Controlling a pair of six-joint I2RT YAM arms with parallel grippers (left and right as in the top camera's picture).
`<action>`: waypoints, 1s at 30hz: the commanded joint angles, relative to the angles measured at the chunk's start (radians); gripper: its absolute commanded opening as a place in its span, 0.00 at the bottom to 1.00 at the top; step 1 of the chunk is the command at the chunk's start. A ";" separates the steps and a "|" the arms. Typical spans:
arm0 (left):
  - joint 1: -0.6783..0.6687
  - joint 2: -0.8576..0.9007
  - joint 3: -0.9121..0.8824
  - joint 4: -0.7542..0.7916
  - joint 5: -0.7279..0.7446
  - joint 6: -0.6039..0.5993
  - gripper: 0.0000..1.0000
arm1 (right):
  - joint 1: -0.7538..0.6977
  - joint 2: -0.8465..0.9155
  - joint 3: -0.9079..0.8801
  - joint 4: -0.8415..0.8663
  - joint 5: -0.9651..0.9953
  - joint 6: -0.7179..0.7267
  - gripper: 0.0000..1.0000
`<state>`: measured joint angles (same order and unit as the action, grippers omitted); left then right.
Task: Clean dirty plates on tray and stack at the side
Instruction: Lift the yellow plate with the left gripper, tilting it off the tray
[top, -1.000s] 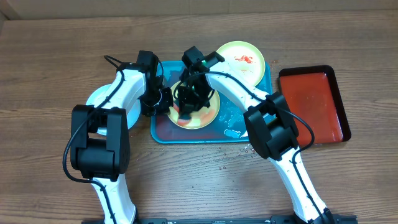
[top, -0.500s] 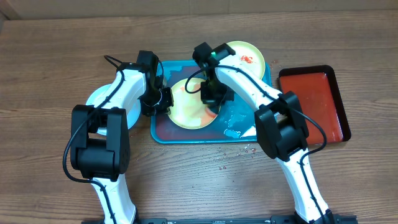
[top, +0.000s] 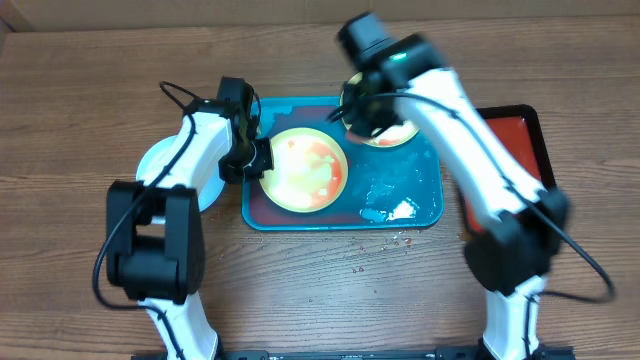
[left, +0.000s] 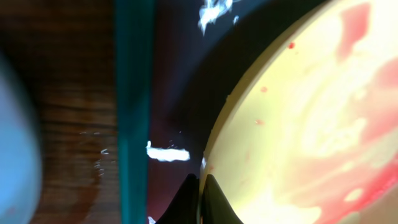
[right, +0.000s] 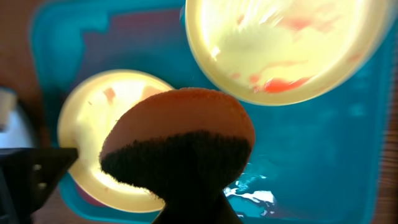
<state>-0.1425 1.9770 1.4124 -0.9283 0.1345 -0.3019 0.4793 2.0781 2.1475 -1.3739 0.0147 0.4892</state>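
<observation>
Scrubbing step: round yellow-green plastic plate (top: 305, 170)
Rim pinched by left jaws; right jaws gripped an orange round sponge (right: 180, 124), now being lifted away from the plate

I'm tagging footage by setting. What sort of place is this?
Probably a robotics lab bench staged for dishwashing, not a real kitchen: a wooden table, a turquoise tray holding a sauce-smeared yellow-green plate, and a sponge in the right gripper.
</observation>
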 joint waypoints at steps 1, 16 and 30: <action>-0.023 -0.108 0.004 -0.002 -0.102 0.034 0.04 | -0.095 -0.087 0.026 -0.003 0.006 -0.003 0.04; -0.286 -0.257 0.004 -0.026 -0.654 -0.023 0.04 | -0.318 -0.101 0.025 -0.059 0.006 -0.003 0.04; -0.542 -0.261 0.004 -0.040 -1.264 -0.097 0.04 | -0.352 -0.101 0.025 -0.080 0.010 -0.011 0.04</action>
<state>-0.6491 1.7466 1.4124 -0.9691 -0.8997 -0.3534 0.1326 1.9793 2.1654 -1.4582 0.0154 0.4862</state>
